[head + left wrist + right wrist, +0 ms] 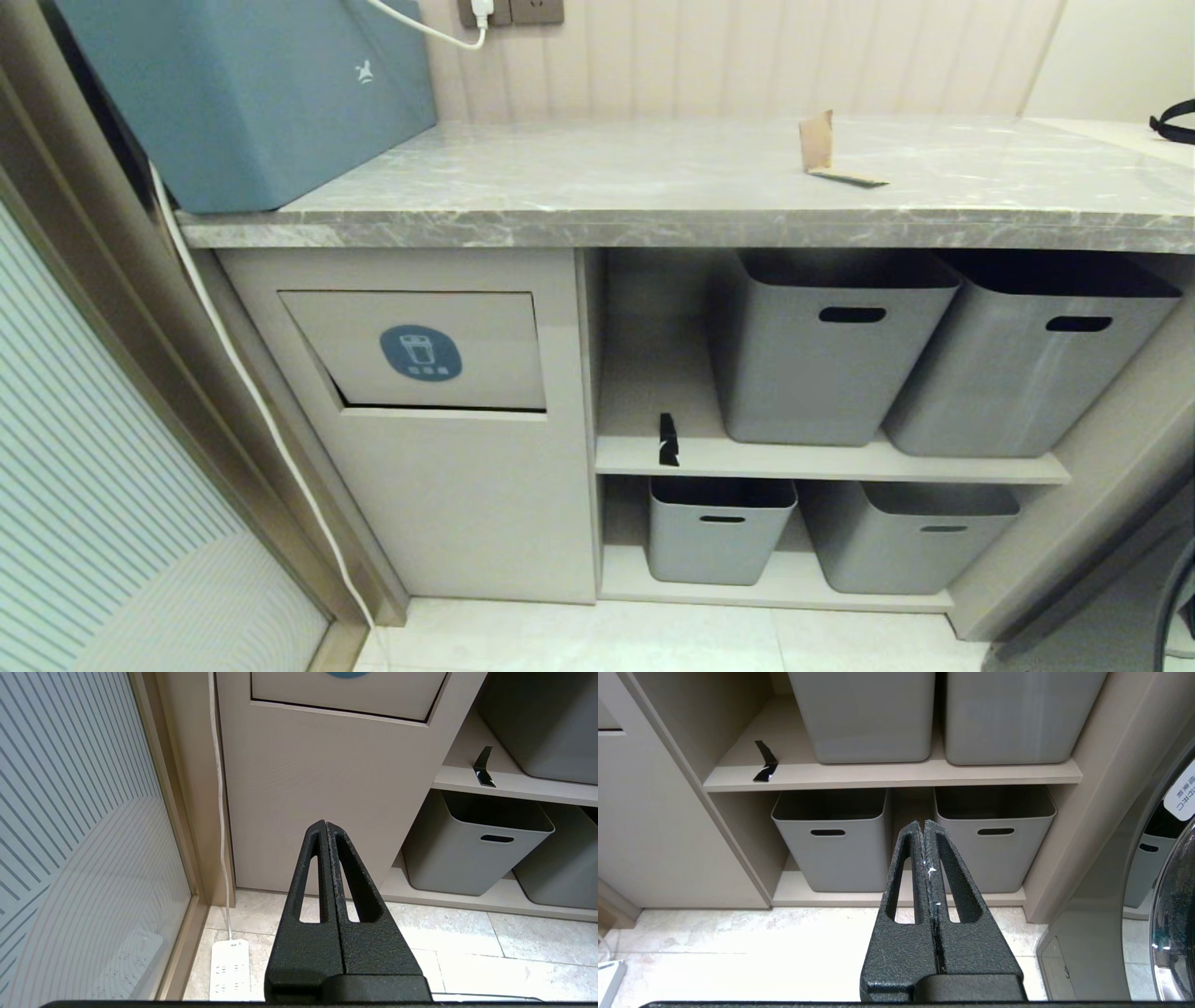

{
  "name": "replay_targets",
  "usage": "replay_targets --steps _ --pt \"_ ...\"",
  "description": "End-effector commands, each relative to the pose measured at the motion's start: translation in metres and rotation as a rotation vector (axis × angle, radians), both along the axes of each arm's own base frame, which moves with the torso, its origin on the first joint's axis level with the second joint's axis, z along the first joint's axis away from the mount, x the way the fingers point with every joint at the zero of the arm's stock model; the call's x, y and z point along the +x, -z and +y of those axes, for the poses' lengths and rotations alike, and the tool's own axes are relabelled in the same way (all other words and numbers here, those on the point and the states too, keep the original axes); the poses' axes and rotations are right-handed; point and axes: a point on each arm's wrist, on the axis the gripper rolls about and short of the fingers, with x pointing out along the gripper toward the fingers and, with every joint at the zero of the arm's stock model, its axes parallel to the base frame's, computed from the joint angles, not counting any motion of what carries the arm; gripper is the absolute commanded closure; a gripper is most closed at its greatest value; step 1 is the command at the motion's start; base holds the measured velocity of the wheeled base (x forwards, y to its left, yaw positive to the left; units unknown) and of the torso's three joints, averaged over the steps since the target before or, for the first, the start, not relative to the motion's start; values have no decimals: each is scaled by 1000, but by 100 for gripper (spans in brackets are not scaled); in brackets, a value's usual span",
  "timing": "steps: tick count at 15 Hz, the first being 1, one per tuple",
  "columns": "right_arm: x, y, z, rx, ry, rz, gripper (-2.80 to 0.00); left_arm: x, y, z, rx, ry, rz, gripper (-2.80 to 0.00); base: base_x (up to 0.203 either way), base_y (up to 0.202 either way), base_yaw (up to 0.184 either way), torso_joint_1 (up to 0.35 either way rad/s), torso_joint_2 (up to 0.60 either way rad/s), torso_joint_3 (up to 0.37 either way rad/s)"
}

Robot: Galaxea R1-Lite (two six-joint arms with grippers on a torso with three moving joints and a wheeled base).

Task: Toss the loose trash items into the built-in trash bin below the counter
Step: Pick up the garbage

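A tan folded paper scrap [818,142] with a thin dark strip stands on the grey marble counter [597,187], right of centre. A small black wrapper piece [667,441] [482,767] [765,761] stands on the upper shelf, left of the tubs. The built-in trash bin's flap [420,350] with its round blue sticker sits in the beige cabinet front under the counter's left part. Neither arm shows in the head view. My left gripper [325,823] is shut and empty, low before the cabinet front. My right gripper [923,823] is shut on a thin shiny scrap, facing the lower tubs.
Grey storage tubs [822,345] fill the two shelves right of the bin. A blue-grey box [243,93] stands on the counter's left end, a white cable [243,373] running down to a power strip [229,970] on the tiled floor. A glass-fronted machine [1171,914] stands at the right.
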Motion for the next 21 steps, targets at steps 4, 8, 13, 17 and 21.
replay_targets --steps 4,8,13,17,21 --pt "0 0 0 -13 -2 3 0 0 1 0 -1 -1 4 0 0 0 0 28 -78 -60" --pt "0 0 0 -13 -1 3 0 0 1 0 -2 -1 4 0 0 0 0 141 -397 -260" --pt "0 1 0 -11 1 4 0 0 1 0 -2 -1 4 0 0 0 0 187 -461 -281" --pt "0 1 0 -10 1 4 0 0 1 0 0 -1 4 0 0 0 0 205 -487 -282" --pt "0 1 0 -10 2 3 0 0 1 0 -1 -1 4 0 0 0 0 226 -509 -281"
